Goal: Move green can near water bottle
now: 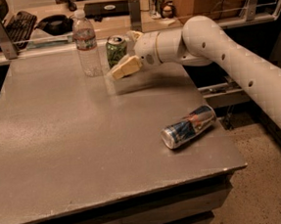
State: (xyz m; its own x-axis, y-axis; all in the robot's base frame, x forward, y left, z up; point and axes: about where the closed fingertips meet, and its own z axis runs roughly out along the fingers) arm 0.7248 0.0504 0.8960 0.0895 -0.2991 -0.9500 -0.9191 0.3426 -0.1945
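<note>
The green can (115, 47) stands upright on the counter (59, 140) just beside the water bottle (86, 42), at the tips of the claw (125, 54) (spread apart, not squeezing it, I'd say).

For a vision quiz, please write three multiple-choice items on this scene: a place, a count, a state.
1. Where is the claw? A by the green can B by the keyboard C near the floor
2. How many cans are on the table? A one B two C three
3. The blue can is A upright B on its side C crushed
Answers: A, it is beside the green can, right of the bottle; B, one green, one blue; B, it lies flat.
</note>
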